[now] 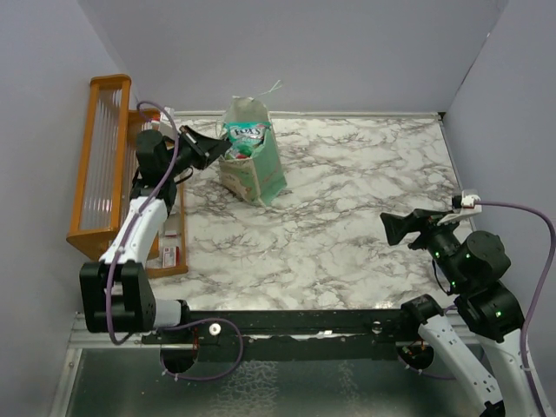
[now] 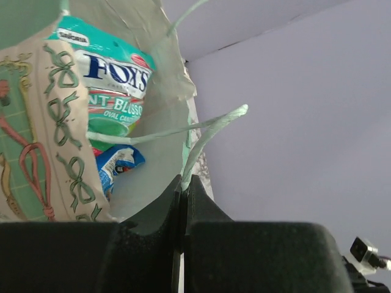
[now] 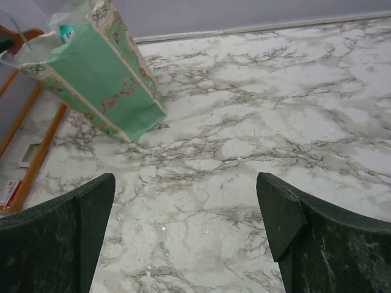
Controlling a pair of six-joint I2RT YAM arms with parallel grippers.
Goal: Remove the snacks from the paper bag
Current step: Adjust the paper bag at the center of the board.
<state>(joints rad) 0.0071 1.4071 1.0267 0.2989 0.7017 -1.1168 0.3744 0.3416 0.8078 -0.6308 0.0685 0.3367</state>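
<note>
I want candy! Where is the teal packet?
Top view, upper middle: the teal packet sticks out of the open paper bag, right beside the left gripper.

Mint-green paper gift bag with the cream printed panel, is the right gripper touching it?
Apart. The top external view shows the right gripper over the marble tabletop, with a wide stretch of marble between it and the mint-green paper bag.

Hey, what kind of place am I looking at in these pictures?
Probably a robot test booth, not a home or shop: plain grey walls box in a marble-pattern table, two robot arms are bolted along its near edge, and a paper bag of snacks stands as a prop.
</note>
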